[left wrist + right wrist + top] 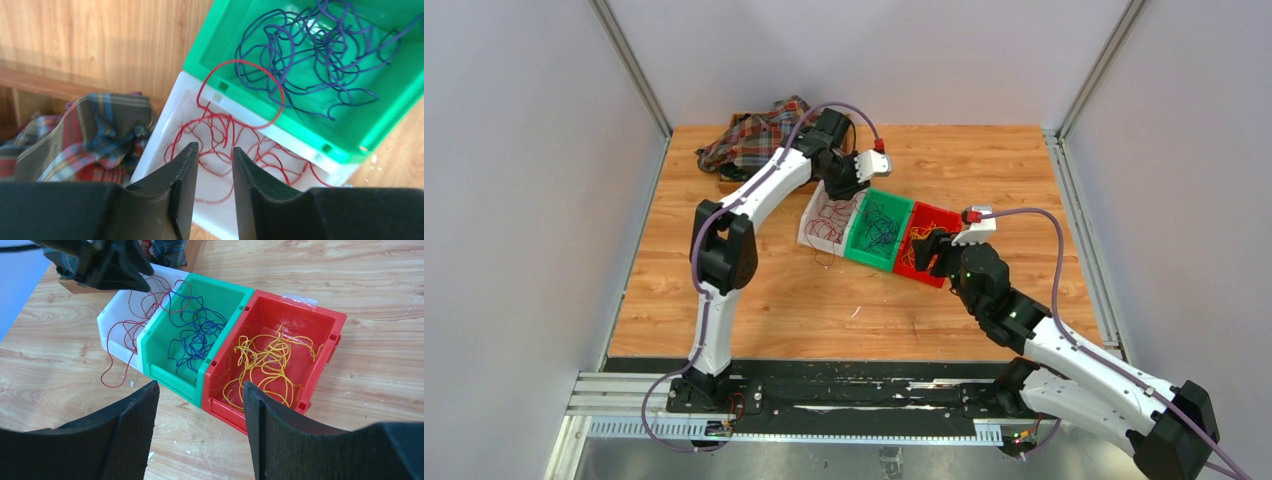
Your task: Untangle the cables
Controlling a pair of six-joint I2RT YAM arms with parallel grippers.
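Cables lie sorted by colour. Red strands (220,137) are loosely coiled in the white bin (154,146), with one loop arching over the green bin (210,50) wall. Blue-purple strands (315,50) are tangled inside the green bin. Yellow strands (265,360) are heaped in the red bin (305,305).

Left gripper (215,150) is hovering over the white bin (170,105), jaws standing a narrow gap apart and gripping nothing. Red wires (227,127) are lying loose inside the white bin, with one loop arching over its far rim into the adjoining green bin (220,30). Blue-purple wires (320,55) are lying tangled there. A plaid cloth (95,135) is lying bunched just beside the white bin.
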